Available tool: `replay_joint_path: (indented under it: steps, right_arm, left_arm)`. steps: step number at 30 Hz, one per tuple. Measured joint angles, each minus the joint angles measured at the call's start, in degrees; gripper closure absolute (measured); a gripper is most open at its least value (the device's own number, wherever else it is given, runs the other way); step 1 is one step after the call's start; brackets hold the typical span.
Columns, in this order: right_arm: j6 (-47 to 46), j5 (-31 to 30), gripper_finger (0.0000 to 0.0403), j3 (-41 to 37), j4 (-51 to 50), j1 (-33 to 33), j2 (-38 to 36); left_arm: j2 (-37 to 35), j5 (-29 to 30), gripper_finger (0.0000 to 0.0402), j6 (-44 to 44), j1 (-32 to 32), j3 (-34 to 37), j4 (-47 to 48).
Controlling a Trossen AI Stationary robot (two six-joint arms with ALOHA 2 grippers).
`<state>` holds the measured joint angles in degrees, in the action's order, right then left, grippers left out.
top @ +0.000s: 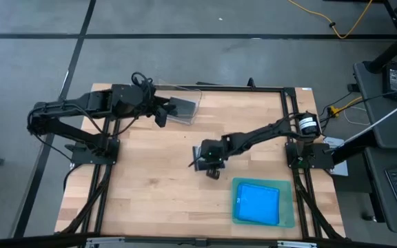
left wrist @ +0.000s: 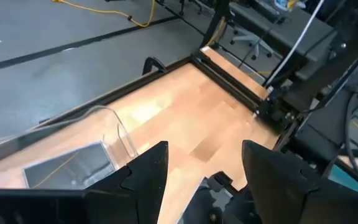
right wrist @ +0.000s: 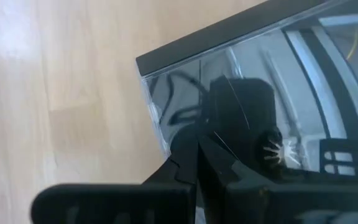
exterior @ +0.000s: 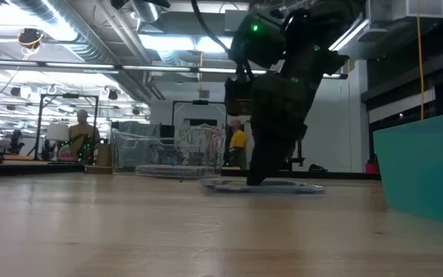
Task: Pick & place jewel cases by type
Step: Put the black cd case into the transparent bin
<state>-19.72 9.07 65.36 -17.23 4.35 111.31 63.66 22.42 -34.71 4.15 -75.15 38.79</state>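
A dark square CD case [right wrist: 278, 81] with a clear cover lies flat on the table's middle [exterior: 283, 185]. My right gripper [top: 211, 164] stands over it, pointing down, fingers shut [right wrist: 197, 155]. Another dark case [top: 182, 107] lies inside the clear tub [top: 193, 117] at the far edge, and also shows in the left wrist view [left wrist: 67, 165]. My left gripper [top: 163, 114] hovers open beside that tub [left wrist: 204, 165], touching nothing. Bright blue case surface [top: 257, 204] lies in the green tray [top: 288, 219] near the right front. My right gripper comes from above, pointing down, and its shut fingertips [right wrist: 191, 140] rest on the CD case's clear top face [right wrist: 166, 118], close to one edge. The case lies flat on the table [exterior: 229, 185]. Whether the fingers also catch the edge itself, I cannot tell.
The green tray's wall [exterior: 429, 161] rises close by, to the right of the right gripper. Black frame rails [top: 240, 88] border the table's far and side edges. Bare wood [top: 150, 179] stretches across the table's near-left part. People stand in the room far behind [exterior: 79, 131].
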Motion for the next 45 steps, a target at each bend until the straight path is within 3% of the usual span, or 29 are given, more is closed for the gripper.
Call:
replay_joint_path:
  steps: [5, 12, 18, 25, 29, 36, 45]
  right_arm:
    - [-2.2, -3.8, 0.0396, 0.0, 4.0, 2.2, 0.1]
    - [-2.1, -4.5, 0.0396, 0.1, 6.0, 1.1, 0.0]
    - [4.7, -5.1, 0.0396, 6.4, 4.6, 1.1, -2.0]
    - [18.0, -10.4, 0.0396, 17.6, -12.1, 0.4, -5.2]
    - [23.1, -13.2, 0.0396, 18.7, -20.5, -0.9, -9.7]
    - [24.5, -15.7, 0.0396, 11.8, -25.1, -3.6, -23.7]
    - [19.9, -17.4, 0.0396, -6.4, -23.1, -4.6, -43.9]
  left_arm:
    - [0.0, 0.0, 0.0206, -1.8, -2.2, 2.5, -0.6]
    - [-0.1, 1.1, 0.0206, -2.1, -5.1, 2.7, -1.7]
    - [-0.3, 2.2, 0.0206, -2.1, -6.1, 2.7, -1.8]
    - [-0.1, 4.1, 0.0206, -6.6, -6.1, 2.7, -3.0]
    - [-0.1, 4.9, 0.0206, -9.0, -6.9, 2.7, -2.8]
    - [-0.2, 9.4, 0.0206, -13.7, -10.0, 2.7, -1.4]
    - [1.1, 15.0, 0.0206, -24.2, -15.9, 2.7, 7.5]
